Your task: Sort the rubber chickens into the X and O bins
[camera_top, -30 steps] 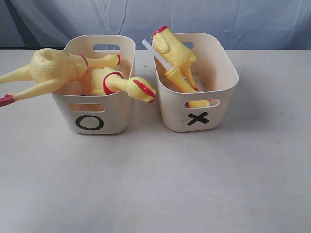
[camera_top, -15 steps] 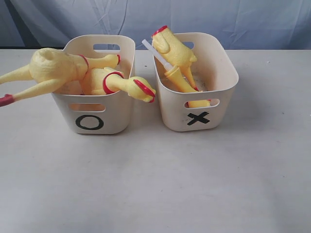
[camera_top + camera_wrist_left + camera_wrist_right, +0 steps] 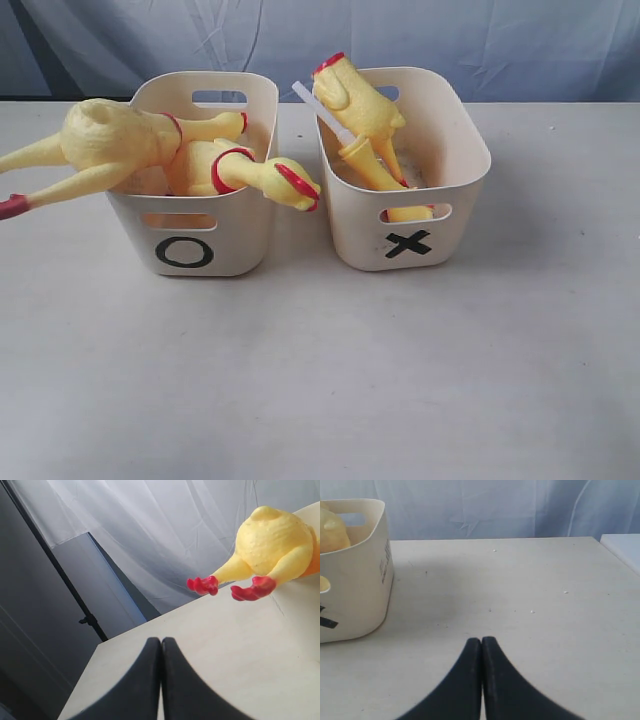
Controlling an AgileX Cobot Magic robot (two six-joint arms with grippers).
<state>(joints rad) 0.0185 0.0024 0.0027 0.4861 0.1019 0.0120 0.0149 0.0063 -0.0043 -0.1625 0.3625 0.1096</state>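
The O bin stands at the left and holds two rubber chickens. One body hangs over its left rim with its legs sticking out; another chicken pokes its red-combed head over the right rim. The X bin at the right holds a head-neck piece with a white tube and more yellow parts. Neither gripper shows in the exterior view. My left gripper is shut and empty, with the overhanging chicken body and its red feet some way ahead. Beside the X bin, my right gripper is shut and empty.
A pale table spreads in front of the bins. A blue-grey cloth backdrop hangs behind. A dark panel and stand rise past the table's far edge in the left wrist view.
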